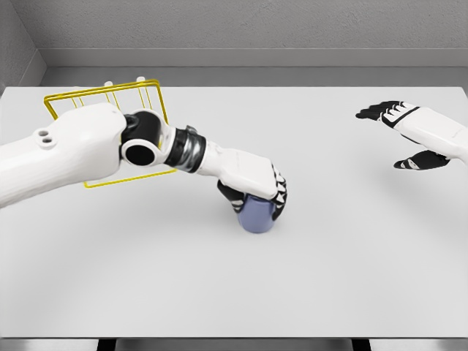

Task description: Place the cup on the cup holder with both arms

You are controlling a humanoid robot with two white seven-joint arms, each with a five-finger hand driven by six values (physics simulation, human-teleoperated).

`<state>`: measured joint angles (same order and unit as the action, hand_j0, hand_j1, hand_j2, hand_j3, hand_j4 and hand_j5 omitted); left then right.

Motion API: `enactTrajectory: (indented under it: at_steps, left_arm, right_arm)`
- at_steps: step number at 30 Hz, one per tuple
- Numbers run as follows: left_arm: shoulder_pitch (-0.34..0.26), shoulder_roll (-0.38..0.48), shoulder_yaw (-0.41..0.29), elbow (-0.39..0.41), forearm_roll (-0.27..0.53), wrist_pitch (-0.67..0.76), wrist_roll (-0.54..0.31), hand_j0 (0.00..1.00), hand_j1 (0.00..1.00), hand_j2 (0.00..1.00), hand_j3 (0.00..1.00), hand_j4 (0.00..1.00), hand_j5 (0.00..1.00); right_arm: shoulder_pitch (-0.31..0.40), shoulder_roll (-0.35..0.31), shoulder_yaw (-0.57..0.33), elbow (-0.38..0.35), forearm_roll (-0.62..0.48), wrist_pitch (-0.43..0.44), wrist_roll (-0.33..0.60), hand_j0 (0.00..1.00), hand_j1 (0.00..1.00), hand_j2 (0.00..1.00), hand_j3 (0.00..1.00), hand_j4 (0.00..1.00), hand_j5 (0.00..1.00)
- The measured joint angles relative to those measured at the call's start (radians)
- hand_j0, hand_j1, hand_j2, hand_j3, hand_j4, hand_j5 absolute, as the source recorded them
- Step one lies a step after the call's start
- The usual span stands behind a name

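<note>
Nearest us, our left hand [256, 183] wraps its fingers [278, 197] over the top of the blue-grey cup [256, 217], which stands upright on the white table [234, 285]. Behind that hand's forearm, to its far left, sits the yellow wire cup holder [150, 93]. Well off to the right, our right hand [413, 135] hangs above the table, fingers spread, holding nothing.

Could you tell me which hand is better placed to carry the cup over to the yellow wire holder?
The left hand: its fingers already wrap the blue cup, and the yellow holder lies on its side of the table. The right hand hovers open, far off to the right.
</note>
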<state>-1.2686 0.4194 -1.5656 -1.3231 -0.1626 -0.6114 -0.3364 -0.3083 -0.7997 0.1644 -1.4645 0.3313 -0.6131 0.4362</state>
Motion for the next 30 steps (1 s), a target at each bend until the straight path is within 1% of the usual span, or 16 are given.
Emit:
enactTrajectory:
  at_steps: [5, 11, 12, 16, 19, 26, 30]
  left_arm:
    - [-0.018, 0.019, 0.002, -0.017, 0.003, -0.001, -0.001, 0.55, 0.55, 0.55, 0.55, 0.55, 0.55]
    - [-0.02, 0.037, 0.005, -0.036, 0.005, -0.001, -0.001, 0.55, 0.55, 0.55, 0.55, 0.55, 0.55]
    - [-0.031, 0.044, 0.009, -0.042, 0.004, -0.002, -0.002, 0.55, 0.55, 0.55, 0.55, 0.55, 0.55]
    - [-0.031, 0.112, 0.047, -0.093, 0.008, -0.001, -0.002, 0.55, 0.55, 0.55, 0.55, 0.55, 0.55]
    - [-0.041, 0.146, 0.067, -0.112, 0.012, -0.001, -0.002, 0.55, 0.55, 0.55, 0.55, 0.55, 0.55]
    - [-0.044, 0.2, 0.099, -0.136, 0.021, -0.001, 0.0, 0.55, 0.55, 0.55, 0.55, 0.55, 0.55]
    - [-0.058, 0.231, 0.11, -0.151, 0.027, -0.001, -0.001, 0.55, 0.55, 0.55, 0.55, 0.55, 0.55]
  right_arm:
    - [0.0, 0.0, 0.0, 0.001, 0.0, 0.0, 0.0, 1.0, 1.0, 1.0, 1.0, 1.0, 1.0]
    - [0.0, 0.0, 0.0, 0.001, -0.001, 0.0, 0.0, 1.0, 1.0, 1.0, 1.0, 1.0, 1.0]
    - [0.0, 0.0, 0.0, 0.002, -0.001, 0.0, 0.0, 1.0, 1.0, 1.0, 1.0, 1.0, 1.0]
    - [0.0, 0.0, 0.0, 0.004, -0.001, 0.0, 0.0, 1.0, 1.0, 1.0, 1.0, 1.0, 1.0]
    - [0.0, 0.0, 0.0, 0.005, -0.001, 0.0, 0.0, 1.0, 1.0, 1.0, 1.0, 1.0, 1.0]
    - [0.0, 0.0, 0.0, 0.007, 0.001, 0.0, 0.0, 1.0, 1.0, 1.0, 1.0, 1.0, 1.0]
    - [0.0, 0.0, 0.0, 0.006, 0.0, 0.0, 0.0, 1.0, 1.0, 1.0, 1.0, 1.0, 1.0]
